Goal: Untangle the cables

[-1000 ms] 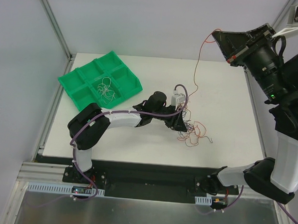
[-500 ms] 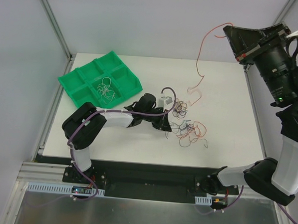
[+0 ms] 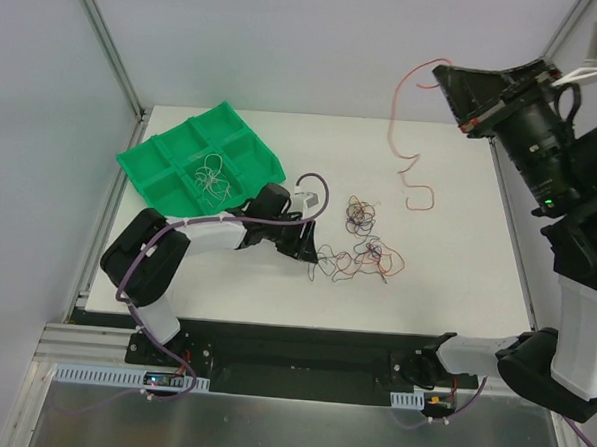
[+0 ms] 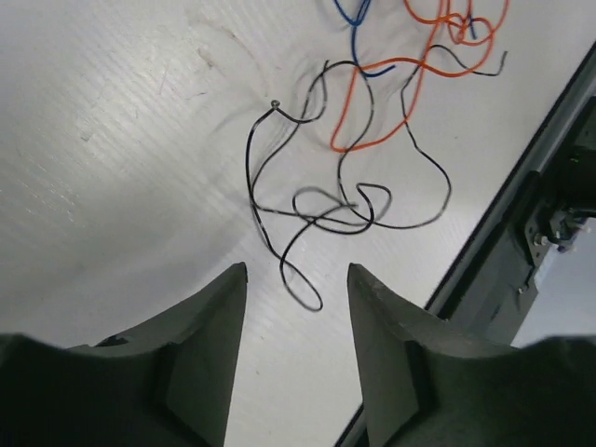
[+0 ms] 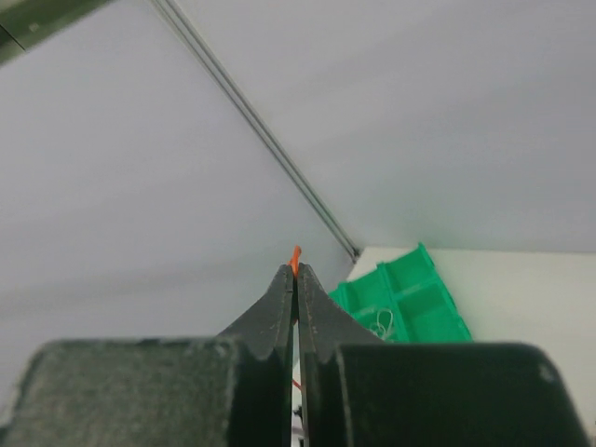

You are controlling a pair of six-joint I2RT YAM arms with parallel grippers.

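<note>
- R gripper [image 5: 295,272]: high, far right, jaws pressed together pinching orange wire [image 3: 396,116]; wire's long axis near-vertical, curled end down.
- L gripper [image 4: 296,272]: jaws spread, empty; black wire [image 4: 346,212] just ahead.
- Cable clump [image 3: 362,249]: on table [image 3: 457,262], centre.

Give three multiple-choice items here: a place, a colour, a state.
1. Where on the table is the green tray? A far left; B near right; C centre.
2. Colour of the wire in the right pincer? A blue; B orange; C white.
3. The left pincer is? A shut on wire; B open, empty; C hidden.
Answers: A, it sits at the far-left corner; B, an orange tip pokes past shut fingers; B, its fingers stand apart above a black wire.
</note>
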